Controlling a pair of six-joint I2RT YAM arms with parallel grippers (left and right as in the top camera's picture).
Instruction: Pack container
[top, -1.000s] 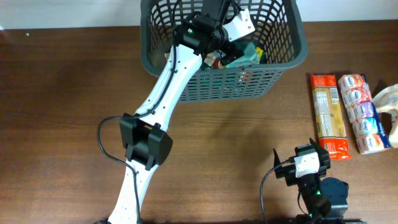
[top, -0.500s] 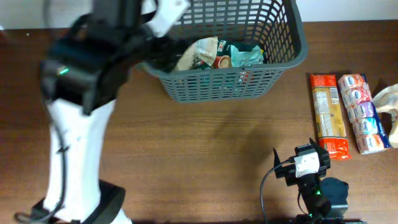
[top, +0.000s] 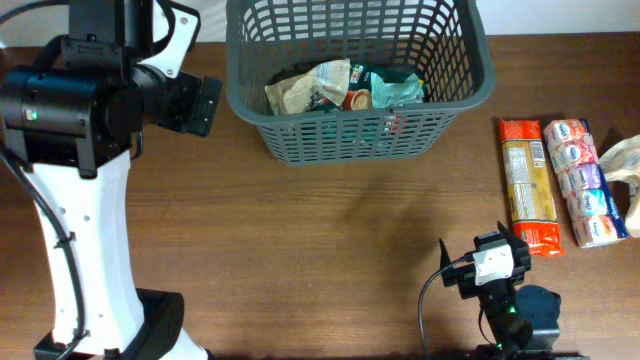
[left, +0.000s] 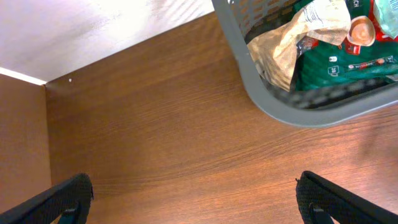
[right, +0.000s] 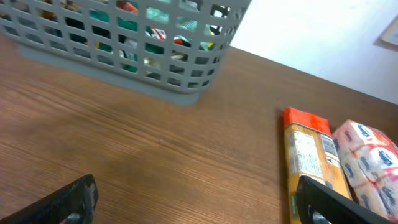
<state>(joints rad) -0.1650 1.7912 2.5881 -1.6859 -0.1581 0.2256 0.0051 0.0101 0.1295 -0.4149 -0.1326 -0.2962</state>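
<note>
Container (top: 350, 138) stands upright at the far middle of the worktop (top: 330, 240); inside it lie a tan packet (top: 305, 88) and a green packet (top: 392, 88), touching each other; left hand (left: 202, 202) hovers over bare wood just left of the container's rim, fingers spread wide, holding nothing; right hand (right: 202, 202) sits at the near edge of the worktop, fingers likewise wide apart, empty; right of the container and well apart from it, an orange packet (top: 528, 185) lies flat against a row of pink and blue wrapped rolls (top: 585, 180); a pale bag (top: 625, 165) is cut off by the right edge
</note>
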